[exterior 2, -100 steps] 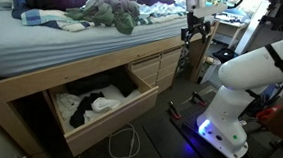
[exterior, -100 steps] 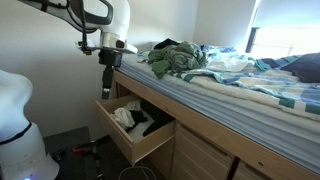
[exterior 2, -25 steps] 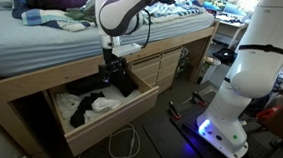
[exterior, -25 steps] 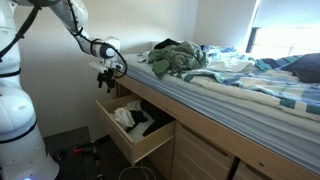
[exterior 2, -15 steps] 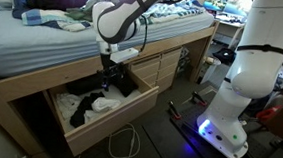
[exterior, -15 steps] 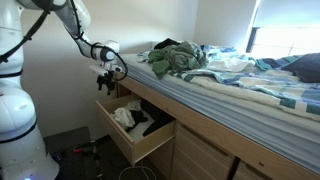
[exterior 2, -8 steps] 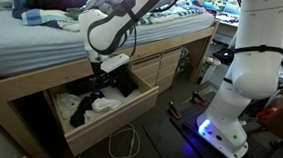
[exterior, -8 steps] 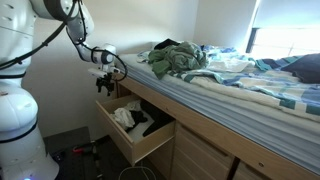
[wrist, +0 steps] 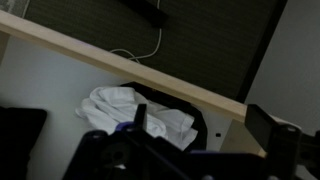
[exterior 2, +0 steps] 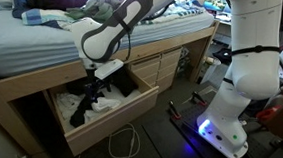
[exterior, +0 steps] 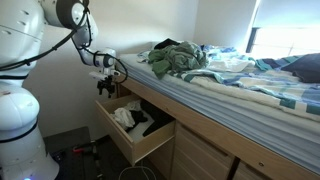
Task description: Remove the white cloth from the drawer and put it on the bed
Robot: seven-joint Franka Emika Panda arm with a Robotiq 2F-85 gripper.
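Gripper (exterior: 105,89): jaws apart, nothing between them, touching nothing. The wrist view is blurred, but one dark finger (wrist: 268,128) sits well off to the side with open space beside it.

Gripper hangs pointing down over the back corner of the open drawer (exterior 2: 110,128), just under the edge of the bed (exterior: 240,95).

Arm (exterior 2: 110,35): reaches in from above and bends sharply at the wrist; in both exterior views the white forearm link slopes down to the gripper.

White cloth (exterior 2: 102,104): in the drawer, below the gripper and a little toward the drawer front, not touched. In the wrist view it lies crumpled straight ahead of the fingers.

Black garment (exterior 2: 81,108): also in the drawer, touching the white cloth, directly beneath the gripper.

Pile of clothes (exterior: 176,58): on the bed, above and well apart from the gripper.
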